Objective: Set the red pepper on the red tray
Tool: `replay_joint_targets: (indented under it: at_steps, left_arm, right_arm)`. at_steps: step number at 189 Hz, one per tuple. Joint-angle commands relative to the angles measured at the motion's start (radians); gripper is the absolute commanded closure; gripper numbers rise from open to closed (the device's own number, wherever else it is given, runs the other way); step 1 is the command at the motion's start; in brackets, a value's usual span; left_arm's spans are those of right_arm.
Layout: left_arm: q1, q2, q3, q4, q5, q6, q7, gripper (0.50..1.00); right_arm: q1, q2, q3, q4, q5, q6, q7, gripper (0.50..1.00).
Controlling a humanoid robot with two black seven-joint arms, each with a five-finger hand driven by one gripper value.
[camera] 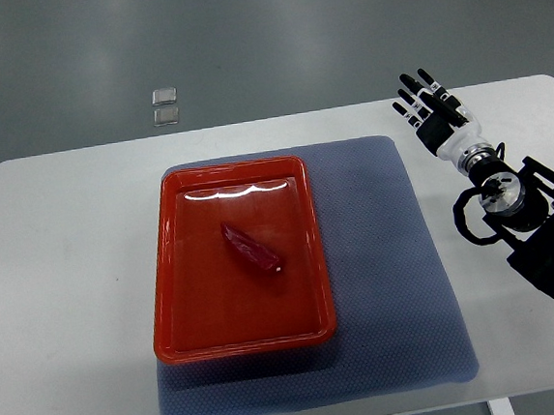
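Blue mat underlies red tray holding red pepper; right hand (fingers spread, empty) hovers well apart.

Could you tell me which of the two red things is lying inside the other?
The red pepper lies inside the red tray, small and dark against the tray's brighter floor.

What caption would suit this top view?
Red pepper lying inside the red tray on a mat, the robot's open right hand off to the side.
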Motion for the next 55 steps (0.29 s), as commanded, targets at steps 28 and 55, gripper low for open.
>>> replay_joint_targets:
  at_steps: [28,55]
  left_arm:
    - [0.000,0.000,0.001,0.000,0.000,0.000,0.000,0.500]
    - [0.000,0.000,0.001,0.000,0.000,0.000,0.000,0.500]
  right_arm:
    - [0.007,0.033,-0.004,0.001,-0.004,-0.004,0.000,0.583]
    - [0.008,0.033,-0.002,0.001,-0.004,-0.004,0.000,0.583]
